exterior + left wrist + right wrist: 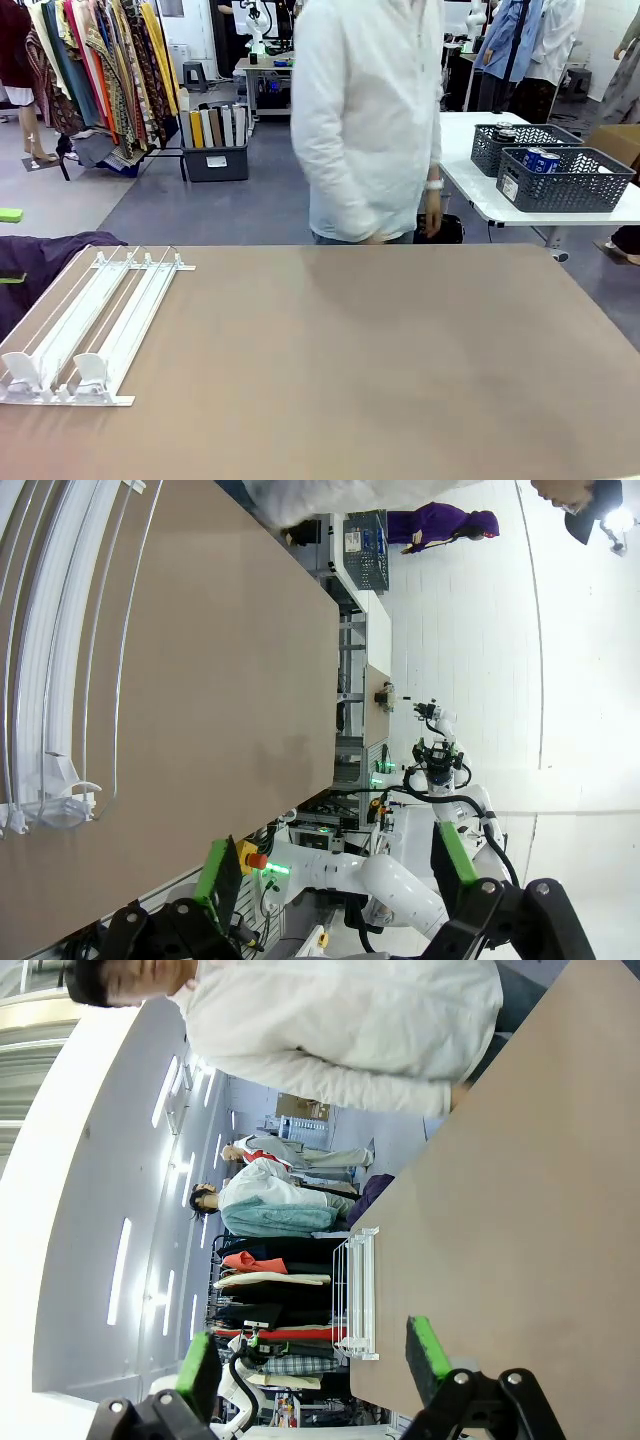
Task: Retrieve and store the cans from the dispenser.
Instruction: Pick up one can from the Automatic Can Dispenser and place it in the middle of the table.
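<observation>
The white wire-rail dispenser (95, 325) lies flat at the table's left, its clear stops toward the near edge. It also runs along the left edge of the left wrist view (50, 670) and sits small and far off in the right wrist view (360, 1295). Blue-and-white cans (543, 160) stand in a dark grey mesh basket (565, 190) on a white side table at the back right. My left gripper (335, 880) is open above the table with nothing between its green pads (215, 878). My right gripper (312, 1360) is open too, its pads (425, 1345) holding nothing.
A person in a white shirt (365, 120) stands at the far edge of the brown table (380, 370), one hand down at the side. A second mesh basket (510, 140) stands behind the first. A purple cloth (40, 260) lies off the table's left corner.
</observation>
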